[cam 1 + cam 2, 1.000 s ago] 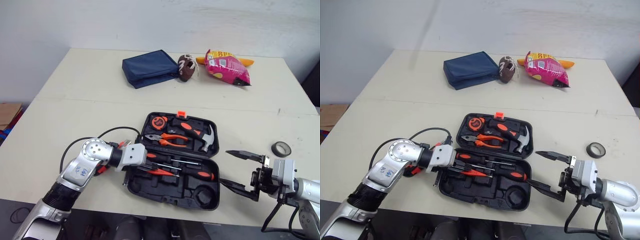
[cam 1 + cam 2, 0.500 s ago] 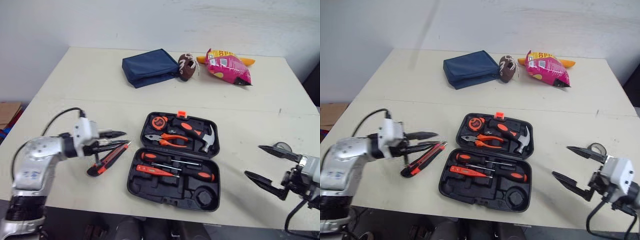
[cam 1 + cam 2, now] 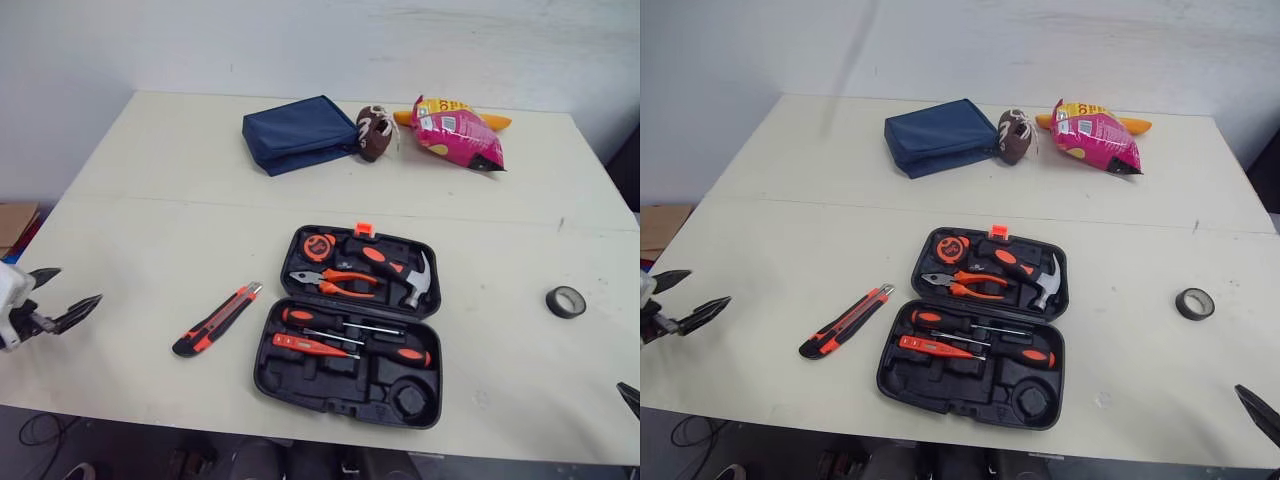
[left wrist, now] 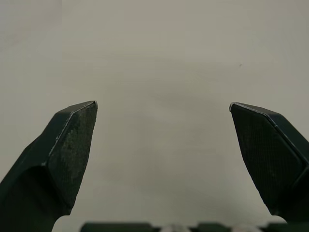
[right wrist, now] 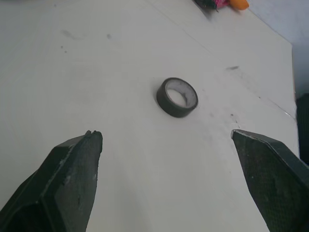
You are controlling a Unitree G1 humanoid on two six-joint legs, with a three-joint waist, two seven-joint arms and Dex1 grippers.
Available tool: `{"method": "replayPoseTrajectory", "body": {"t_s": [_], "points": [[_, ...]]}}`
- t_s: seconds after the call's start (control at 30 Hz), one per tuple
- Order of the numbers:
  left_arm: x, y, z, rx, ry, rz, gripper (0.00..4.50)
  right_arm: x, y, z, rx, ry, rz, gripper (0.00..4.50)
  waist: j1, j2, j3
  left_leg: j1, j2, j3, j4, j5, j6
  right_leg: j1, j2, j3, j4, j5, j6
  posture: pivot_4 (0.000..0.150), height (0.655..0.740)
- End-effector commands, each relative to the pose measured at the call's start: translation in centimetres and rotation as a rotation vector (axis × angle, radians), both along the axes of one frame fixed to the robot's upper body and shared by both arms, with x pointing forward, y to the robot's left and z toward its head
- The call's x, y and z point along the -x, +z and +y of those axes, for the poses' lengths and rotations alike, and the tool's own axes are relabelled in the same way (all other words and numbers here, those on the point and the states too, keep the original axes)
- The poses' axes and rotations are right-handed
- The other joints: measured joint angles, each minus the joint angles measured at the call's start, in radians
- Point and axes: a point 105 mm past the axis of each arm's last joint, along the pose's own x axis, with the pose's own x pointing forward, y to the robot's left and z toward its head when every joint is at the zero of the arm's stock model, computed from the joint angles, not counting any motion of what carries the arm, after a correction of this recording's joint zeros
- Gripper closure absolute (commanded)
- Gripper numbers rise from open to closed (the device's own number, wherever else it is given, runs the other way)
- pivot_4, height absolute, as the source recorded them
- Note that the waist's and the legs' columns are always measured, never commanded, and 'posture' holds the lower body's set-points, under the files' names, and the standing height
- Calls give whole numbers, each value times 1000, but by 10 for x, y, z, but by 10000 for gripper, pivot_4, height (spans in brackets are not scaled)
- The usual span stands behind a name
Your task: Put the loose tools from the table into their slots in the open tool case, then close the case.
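**Both arms pulled back; knife and tape still outside the case**

The left end effector (image 3: 62,292) now hangs at the near left edge of the desk (image 3: 150,200), with its fingers apart and nothing between them. One second ago it was at the left edge of the tool case (image 3: 330,385), over the screwdrivers. Half a second ago it had already drawn back to just beside the utility knife (image 3: 215,320). Now the knife lies flat on the desk, well apart from this end effector, between it and the case.

The right end effector (image 5: 164,133) has retreated too. Earlier it stood just beside the right edge of the case; now it is out at the near right corner, fingers wide apart and empty. The tape roll (image 5: 177,96) lies ahead of it, in line with the gap between its fingers, and is not touched.

I judge this to be a reset and not progress. The knife and the tape roll lie where they lay before, and the case is still open. A round recess (image 3: 412,398) in the near half of the case is free and is probably meant for the tape. Each arm will need a new approach to the tool nearest to it.
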Motion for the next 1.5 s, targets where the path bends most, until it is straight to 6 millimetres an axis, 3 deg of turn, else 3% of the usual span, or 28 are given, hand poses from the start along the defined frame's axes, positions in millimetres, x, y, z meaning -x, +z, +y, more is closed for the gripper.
{"method": "replayPoseTrajectory", "body": {"t_s": [0.03, 0.2, 0.3, 0.4, 0.5, 0.67, 0.73, 0.8, 0.87, 1.07, 1.37, 1.5], "points": [[4, 13, 12, -37, 39, -38, 468, 8, 9, -7, 47, -44, -27, 0, -1, 0, 0, 0, 0, 0, 0, 0, 0, 0, 0, 0, 0, 0, 0, 1500, 7400], [3, 19, -1, 20, -27, -60, 468, -16, 13, 16, 13, 41, -76, 0, -7, 0, 0, 0, 0, 0, 0, 0, -1, 0, -1, -1, 1, 1, -1, 1500, 7400], [2, 19, -38, 109, -174, -31, 468, -50, 20, 56, -62, 199, -130, 0, -20, -1, -1, 0, 0, 0, 0, 0, -1, 0, -1, -1, 2, 1, -1, 1500, 7400], [6, 21, -75, 188, -274, 30, 468, -71, 25, 97, -141, 390, -153, 0, -27, -1, 0, 0, 0, 0, 1, 1, 0, 1, -2, -1, 3, 1, -1, 1500, 7400], [16, 21, -110, 235, -333, 141, 468, -83, 37, 141, -197, 620, -168, 0, -24, 0, 0, 0, 0, -1, 1, 2, -1, 0, 0, -1, 4, 1, -1, 1500, 7400], [18, 12, -134, 262, -241, 242, 468, -86, 41, 175, -243, 825, -185, 0, -19, 0, 0, -1, 0, -2, 1, 2, -2, 0, 1, -1, 2, 0, 0, 1500, 7400], [17, 8, -161, 284, -278, 281, 468, -88, 40, 189, -248, 927, -183, 0, -19, 0, 0, -1, 0, -3, 2, 2, -2, 1, 2, -1, 2, 0, 0, 1500, 7400], [18, -1, -180, 238, -314, 329, 468, -90, 37, 192, -250, 975, -187, 0, -18, 0, 0, -1, 0, -3, 4, 3, -1, 2, 1, 0, 2, 1, 1, 1500, 7400], [13, -9, -187, 201, -284, 335, 468, -90, 31, 194, -252, 1025, -186, 0, -18, 0, 0, -1, -1, -3, 4, 3, -1, 2, 1, 1, 2, 2, 1, 1500, 7400], [3, -23, -196, 192, -209, 318, 468, -89, 20, 202, -256, 1123, -179, 0, -22, 0, 0, 0, 0, -3, 4, 5, -4, 2, 3, 1, 3, 2, 1, 1500, 7400], [2, -36, -211, 214, -279, 437, 468, -90, 14, 204, -265, 1108, -193, 0, -16, 0, 0, 0, -1, -3, 5, 7, -5, 2, 2, 2, 5, 2, 0, 1500, 7400], [0, -41, -213, 195, -295, 461, 11968, -90, 11, 203, -263, 1091, -198, 0, -13, 0, 0, 0, -1, -3, 5, 7, -6, 2, 2, 1, 6, 2, 0, 1500, 7400]]}}
